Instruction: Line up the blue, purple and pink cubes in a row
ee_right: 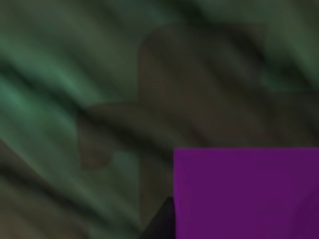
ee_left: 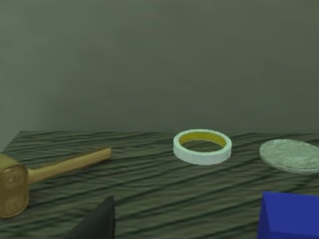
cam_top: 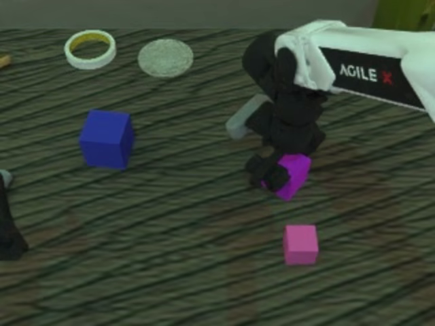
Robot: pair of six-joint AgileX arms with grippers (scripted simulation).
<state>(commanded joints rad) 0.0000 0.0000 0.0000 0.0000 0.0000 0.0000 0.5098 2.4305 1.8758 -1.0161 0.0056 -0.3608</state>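
Right of the table's centre, the right gripper (cam_top: 277, 171) grips the matte magenta-purple cube (cam_top: 295, 175) on opposite flat faces, seemingly lifted; it looks light, rigid and unslippery, so a centred pinch suits. Just below lies the small pink cube (cam_top: 301, 244), the large blue cube (cam_top: 106, 138) well left; the left arm (cam_top: 8, 224) is parked.

Tape ring (cam_top: 90, 49), grey disc (cam_top: 165, 58), wooden mallet (ee_left: 45, 174).
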